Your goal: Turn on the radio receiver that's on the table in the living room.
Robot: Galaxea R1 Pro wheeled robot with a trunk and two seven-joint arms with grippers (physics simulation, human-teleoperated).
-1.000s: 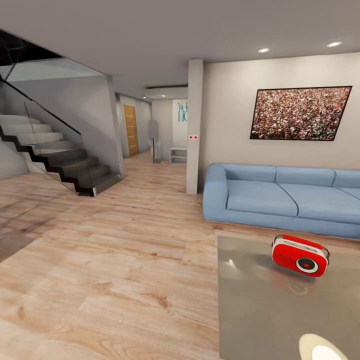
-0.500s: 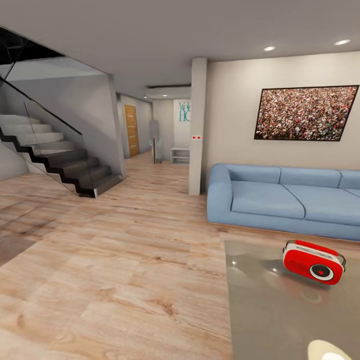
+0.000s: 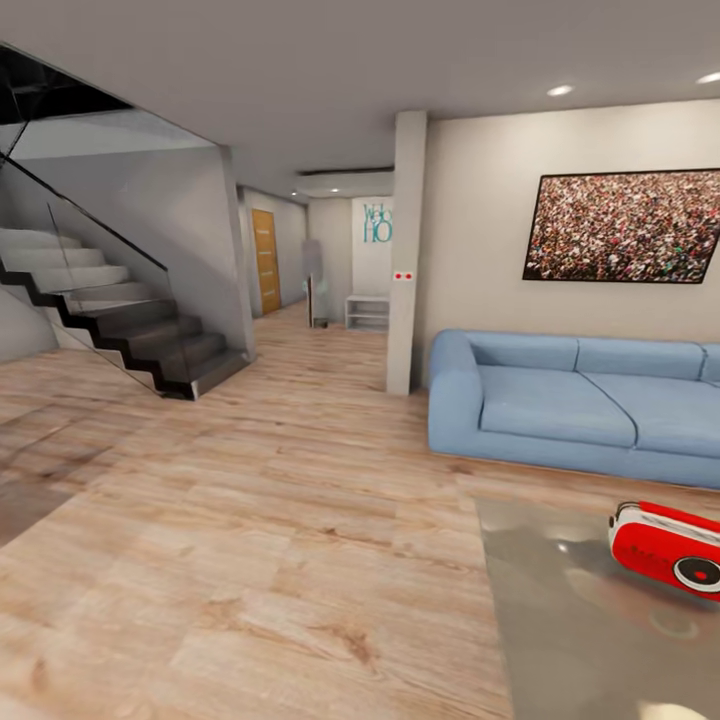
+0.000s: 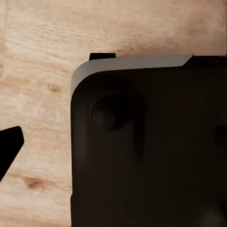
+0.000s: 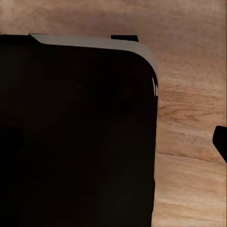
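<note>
Just 1 radio receiver (image 3: 668, 558) on 1 table (image 3: 560, 640).

1. Radio receiver (image 3: 668, 558) was cut off at the head view's right edge; its dial was only partly seen.
2. Worktop (image 3: 580, 640) ran out of frame at right and bottom.
3. Blue sofa (image 3: 570, 405) was cropped at right.
4. Teal hallway lettering (image 3: 377, 224) was partly hidden by the pillar.
</note>
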